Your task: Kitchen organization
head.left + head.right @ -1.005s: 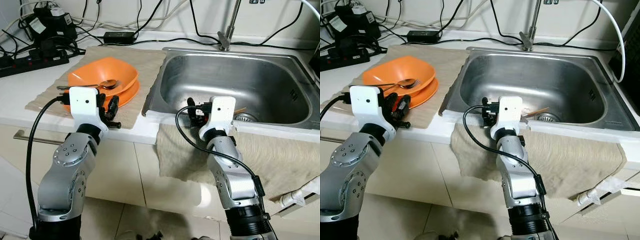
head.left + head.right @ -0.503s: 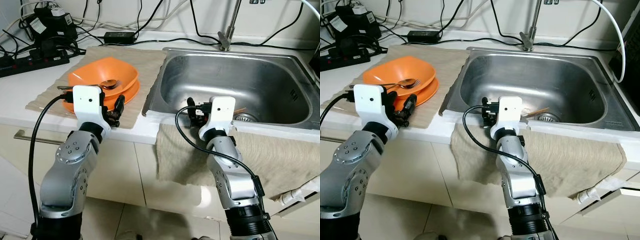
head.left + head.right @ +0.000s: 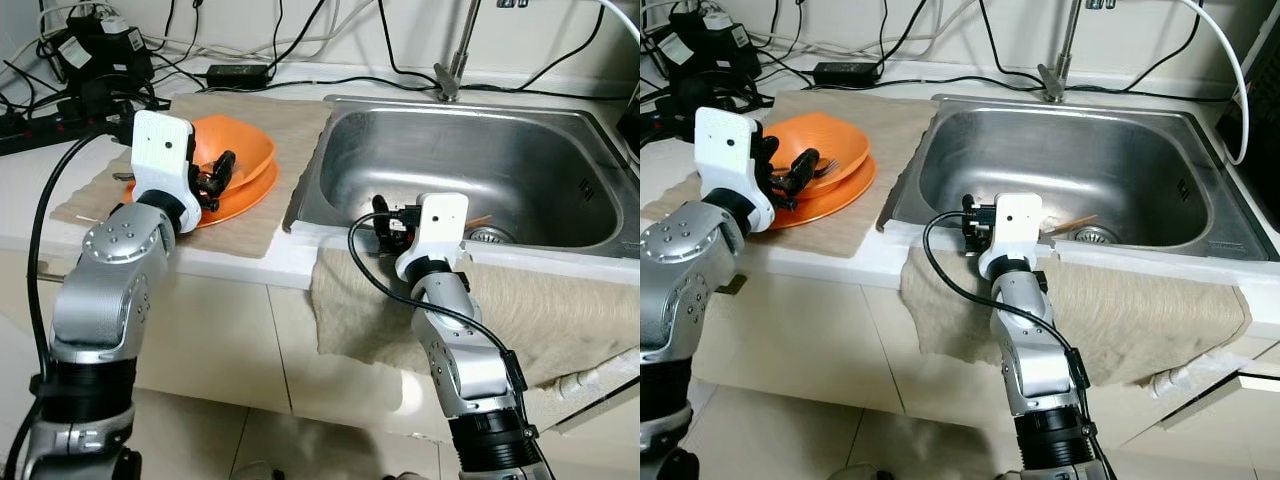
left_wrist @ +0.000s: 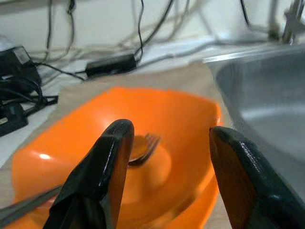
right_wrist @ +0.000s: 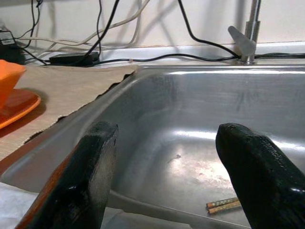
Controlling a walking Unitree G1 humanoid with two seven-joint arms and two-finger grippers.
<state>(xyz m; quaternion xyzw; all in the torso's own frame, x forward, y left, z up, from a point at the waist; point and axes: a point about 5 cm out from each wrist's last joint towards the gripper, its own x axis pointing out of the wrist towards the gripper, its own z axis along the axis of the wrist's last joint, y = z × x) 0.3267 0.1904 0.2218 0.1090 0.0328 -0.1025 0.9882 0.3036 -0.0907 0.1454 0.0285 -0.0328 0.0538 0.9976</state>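
Within 1 second the left gripper (image 3: 213, 178) had risen from the front edge of the counter (image 3: 30, 215) and moved over the orange bowl (image 3: 245, 148), which sat on an orange plate (image 3: 238, 198) on the beige cloth (image 3: 290, 125) left of the sink (image 3: 560, 130). Its 2 black fingers (image 4: 102, 167) stood wide apart and held nothing. Judged from this, the arm was lining up to pick something out of the bowl, probably the cutlery, or to take the bowl by its rim; no grasp had begun.

The right gripper (image 3: 385, 222) had not shifted across the same second. It hung at the near rim of the sink, its fingers (image 5: 93, 162) also spread wide and empty.

The left wrist view showed what the head views hid behind the arm: a fork (image 4: 143, 149) lying in the bottom of the bowl, its tines showing between the 2 fingers, with a grey handle (image 4: 28, 202) running out toward the rim. The right wrist view showed a pair of chopsticks (image 5: 224, 205) lying on the sink floor, seen in the head views as a thin orange sliver beside the drain (image 3: 490, 235).
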